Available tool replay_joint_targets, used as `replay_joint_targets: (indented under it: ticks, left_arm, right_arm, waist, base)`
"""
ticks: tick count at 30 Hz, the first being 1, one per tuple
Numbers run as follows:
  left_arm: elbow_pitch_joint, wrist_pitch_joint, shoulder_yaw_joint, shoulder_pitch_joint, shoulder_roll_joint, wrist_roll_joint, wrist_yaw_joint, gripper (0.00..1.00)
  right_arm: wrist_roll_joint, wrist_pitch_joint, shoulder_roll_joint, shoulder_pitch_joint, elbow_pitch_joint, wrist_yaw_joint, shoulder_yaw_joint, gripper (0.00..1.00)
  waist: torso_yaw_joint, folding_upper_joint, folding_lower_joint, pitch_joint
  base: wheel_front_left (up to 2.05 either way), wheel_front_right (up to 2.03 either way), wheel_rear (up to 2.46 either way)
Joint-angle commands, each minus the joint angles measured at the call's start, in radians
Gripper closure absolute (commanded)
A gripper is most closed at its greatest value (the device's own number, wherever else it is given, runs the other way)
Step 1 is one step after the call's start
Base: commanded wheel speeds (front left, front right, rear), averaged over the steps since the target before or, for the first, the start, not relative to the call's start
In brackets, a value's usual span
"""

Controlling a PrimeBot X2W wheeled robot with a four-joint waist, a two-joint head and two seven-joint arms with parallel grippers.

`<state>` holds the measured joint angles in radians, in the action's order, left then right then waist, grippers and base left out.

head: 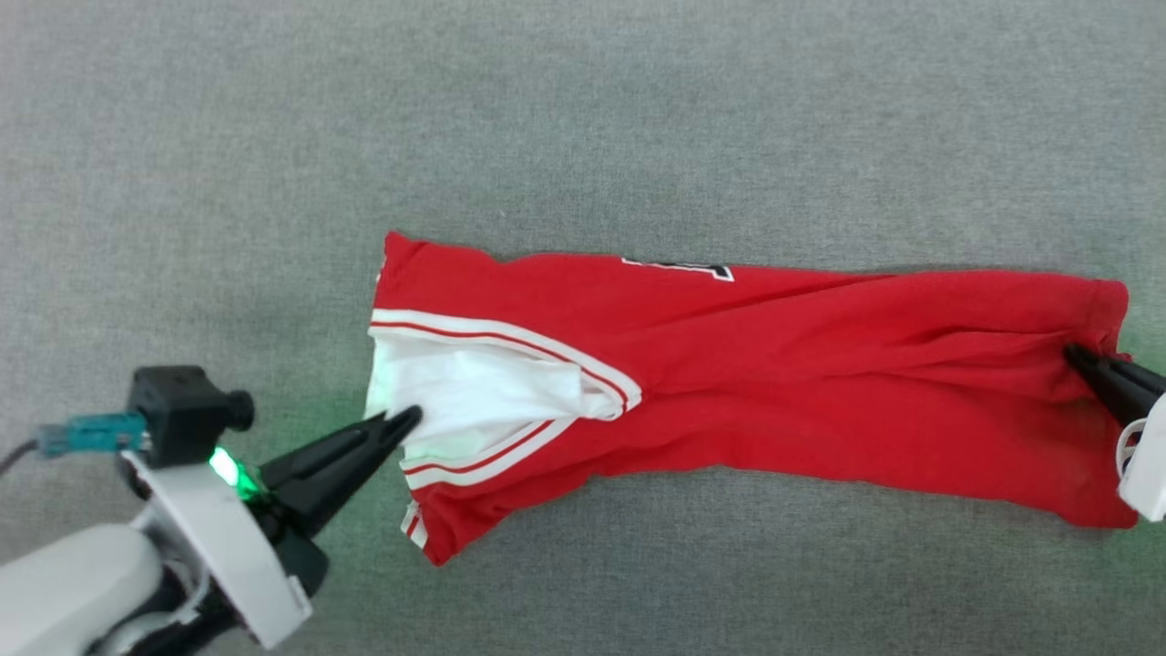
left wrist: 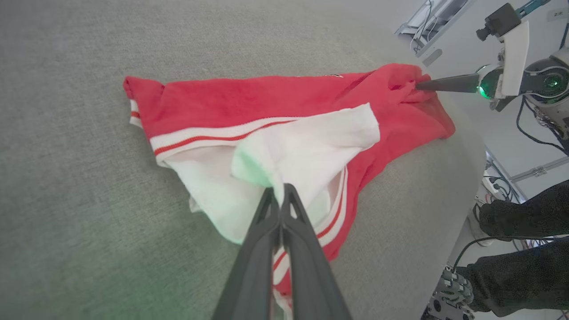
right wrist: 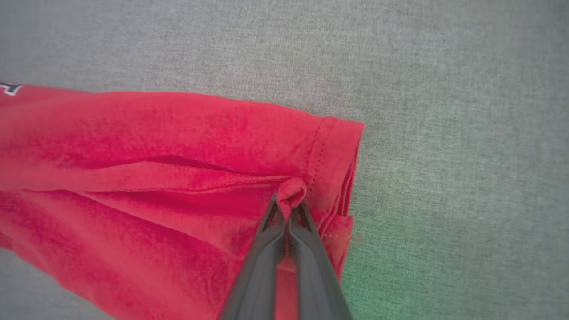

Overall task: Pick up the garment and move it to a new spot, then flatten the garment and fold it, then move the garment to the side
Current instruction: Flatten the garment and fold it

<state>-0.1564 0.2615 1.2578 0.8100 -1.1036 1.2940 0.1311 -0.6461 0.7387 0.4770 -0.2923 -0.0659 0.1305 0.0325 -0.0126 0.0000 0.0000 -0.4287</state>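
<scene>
Head view: garment (head: 747, 364) lies stretched from centre to right of frame on grey tabletop (head: 583, 118). Red body creased, white sleeve (head: 474, 392) and striped trim at its left end, number edge peeking at upper fold. Left end effector (head: 412, 419), lower left of frame, fingers together, pinching white sleeve fabric. Right end effector (head: 1077, 353), right edge of frame, clamped on small fold of red cloth just inside hem. Left wrist view: sleeve bunched at fingertips.
</scene>
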Motion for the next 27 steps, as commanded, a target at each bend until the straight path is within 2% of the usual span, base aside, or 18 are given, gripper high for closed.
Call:
replay_joint_targets:
  ticks: [1, 8, 19, 20, 21, 22, 23, 24, 25, 27]
  left_arm:
    - [0.010, 0.003, -0.016, -0.022, 0.027, -0.004, -0.001, 1.00]
    - [0.129, 0.002, -0.059, -0.081, 0.104, -0.096, -0.001, 1.00]
    - [0.226, 0.002, -0.099, -0.121, 0.199, -0.124, -0.001, 1.00]
    - [0.227, 0.002, -0.106, -0.122, 0.208, -0.120, -0.001, 1.00]
    - [0.227, 0.002, -0.115, -0.126, 0.213, -0.115, -0.001, 0.82]
    - [0.226, 0.002, -0.125, -0.132, 0.216, -0.112, -0.001, 0.65]
    - [0.224, 0.002, -0.137, -0.141, 0.218, -0.109, -0.001, 0.36]
    - [0.219, 0.002, -0.150, -0.152, 0.223, -0.104, -0.001, 0.07]
    - [0.215, 0.002, -0.167, -0.162, 0.226, -0.100, -0.001, 0.00]
    - [0.204, 0.002, -0.199, -0.188, 0.232, -0.094, -0.001, 0.00]
  right_arm:
    - [0.015, -0.009, -0.011, 0.020, 0.003, 0.000, 0.008, 1.00]
    - [0.060, -0.067, -0.041, 0.045, 0.065, 0.000, -0.024, 1.00]
    - [0.069, -0.158, -0.066, 0.017, 0.187, -0.001, -0.098, 1.00]
    - [0.068, -0.167, -0.064, 0.014, 0.191, -0.001, -0.100, 0.81]
    - [0.067, -0.174, -0.061, 0.012, 0.194, -0.001, -0.101, 0.64]
    - [0.065, -0.181, -0.055, 0.014, 0.195, -0.001, -0.102, 0.51]
    - [0.063, -0.188, -0.048, 0.016, 0.193, -0.001, -0.101, 0.28]
    - [0.059, -0.194, -0.042, 0.018, 0.188, -0.001, -0.099, 0.00]
    - [0.052, -0.197, -0.036, 0.021, 0.184, -0.001, -0.096, 0.00]
    - [0.040, -0.199, -0.022, 0.029, 0.173, -0.001, -0.085, 0.00]
  waist:
    - [0.004, 0.0000, 0.0000, -0.009]
    - [-0.002, 0.0000, 0.0000, -0.033]
    - [-0.015, 0.0000, 0.0000, -0.024]
    - [-0.015, 0.0000, 0.0000, -0.016]
    - [-0.016, 0.0000, 0.0000, -0.008]
    - [-0.016, 0.0000, 0.0000, 0.002]
    - [-0.016, 0.0000, 0.0000, 0.012]
    - [-0.015, 0.0000, 0.0000, 0.022]
    - [-0.015, 0.0000, 0.0000, 0.033]
    - [-0.012, 0.0000, 0.0000, 0.053]
  base:
    - [0.00, 0.00, 0.00]
    - [0.00, 0.00, 0.00]
    - [0.00, 0.00, 0.00]
    - [0.00, 0.00, 0.00]
    - [0.00, 0.00, 0.00]
    - [0.00, 0.00, 0.00]
    - [0.00, 0.00, 0.00]
    - [0.00, 0.00, 0.00]
    - [0.00, 0.00, 0.00]
    - [0.00, 0.00, 0.00]
